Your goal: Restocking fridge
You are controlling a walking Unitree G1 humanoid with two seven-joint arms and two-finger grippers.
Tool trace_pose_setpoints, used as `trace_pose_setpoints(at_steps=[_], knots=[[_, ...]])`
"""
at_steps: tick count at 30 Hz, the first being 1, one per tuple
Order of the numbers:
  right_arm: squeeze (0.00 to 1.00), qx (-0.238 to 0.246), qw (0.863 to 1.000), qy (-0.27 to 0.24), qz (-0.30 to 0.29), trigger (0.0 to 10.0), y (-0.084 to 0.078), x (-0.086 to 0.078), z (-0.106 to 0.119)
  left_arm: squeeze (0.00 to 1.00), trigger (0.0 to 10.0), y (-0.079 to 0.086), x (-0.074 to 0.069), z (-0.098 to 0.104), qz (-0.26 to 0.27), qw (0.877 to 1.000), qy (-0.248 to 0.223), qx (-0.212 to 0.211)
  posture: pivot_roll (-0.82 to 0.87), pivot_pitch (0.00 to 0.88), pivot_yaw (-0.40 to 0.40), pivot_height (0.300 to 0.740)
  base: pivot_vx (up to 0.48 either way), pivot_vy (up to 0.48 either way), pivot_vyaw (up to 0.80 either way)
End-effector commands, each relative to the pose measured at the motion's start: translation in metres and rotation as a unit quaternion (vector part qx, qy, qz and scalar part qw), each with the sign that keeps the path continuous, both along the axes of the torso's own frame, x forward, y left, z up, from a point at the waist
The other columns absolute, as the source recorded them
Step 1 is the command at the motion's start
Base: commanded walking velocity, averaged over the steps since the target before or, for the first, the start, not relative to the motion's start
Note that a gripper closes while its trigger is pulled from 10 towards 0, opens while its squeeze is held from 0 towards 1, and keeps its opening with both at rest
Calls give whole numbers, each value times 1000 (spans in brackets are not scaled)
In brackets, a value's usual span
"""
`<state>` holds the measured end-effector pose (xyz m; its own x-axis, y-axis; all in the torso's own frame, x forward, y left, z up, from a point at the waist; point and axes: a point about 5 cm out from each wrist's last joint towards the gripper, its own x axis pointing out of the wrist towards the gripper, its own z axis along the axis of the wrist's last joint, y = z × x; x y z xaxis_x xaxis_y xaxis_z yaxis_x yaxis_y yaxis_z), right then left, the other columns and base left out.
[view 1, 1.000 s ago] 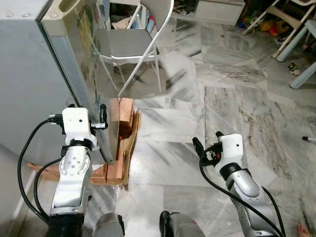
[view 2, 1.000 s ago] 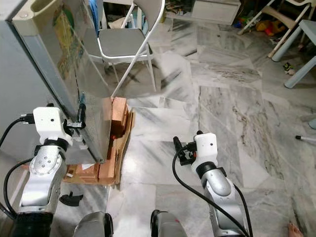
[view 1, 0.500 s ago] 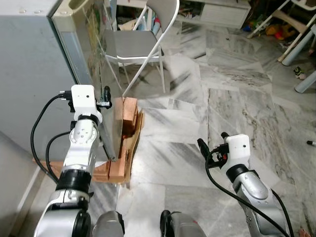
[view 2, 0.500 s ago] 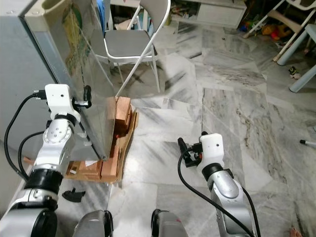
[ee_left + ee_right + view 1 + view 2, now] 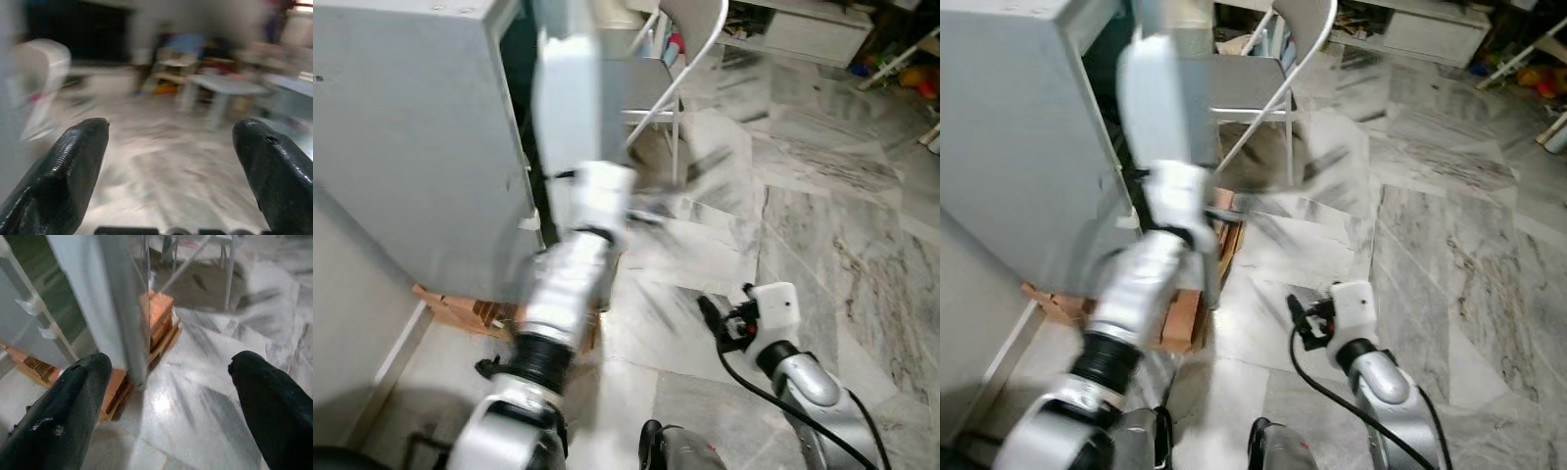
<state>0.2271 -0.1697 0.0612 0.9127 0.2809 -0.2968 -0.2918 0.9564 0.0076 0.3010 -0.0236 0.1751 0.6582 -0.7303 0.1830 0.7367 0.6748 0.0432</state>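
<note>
The grey fridge (image 5: 411, 147) stands at the left. Its door (image 5: 563, 88) is swung out and blurred by motion, with a dark gap (image 5: 521, 78) between it and the body. My left arm (image 5: 573, 284) is also blurred and reaches up to the door's lower edge. In its wrist view the left gripper (image 5: 171, 128) is open with nothing between the fingers and faces the room. My right gripper (image 5: 168, 364) hangs low over the marble floor, open and empty. It faces the door's bottom corner (image 5: 139, 377).
The fridge rests on wooden blocks (image 5: 159, 316) on a flat board (image 5: 460, 311). A white folding chair (image 5: 690, 59) stands just behind the door. A pale wall (image 5: 352, 323) is at the near left. Marble floor (image 5: 822, 225) spreads to the right.
The fridge door has swung open from nearly shut, and a dark gap now shows. My left arm swept right with it. The camera turned left. The right arm barely moved.
</note>
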Motion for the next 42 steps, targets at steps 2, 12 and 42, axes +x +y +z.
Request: trace_pose_setpoints(at_steps=[2,12,42], knots=[[0,-2,1000,23,-1,10000,-3,-2,-8,0,10000,-25,-10,6,-17,1000,-5,-23,40,126,-55,740,0,0,0],[0,17,1000,16,12,10000,3,1,-11,0,10000,91,19,-25,188,981,4,44,68,114,-42,740,0,-37,0],[0,25,998,-60,4,10000,17,15,15,0,10000,172,2,-67,376,919,61,105,42,101,-40,740,284,-217,-235]])
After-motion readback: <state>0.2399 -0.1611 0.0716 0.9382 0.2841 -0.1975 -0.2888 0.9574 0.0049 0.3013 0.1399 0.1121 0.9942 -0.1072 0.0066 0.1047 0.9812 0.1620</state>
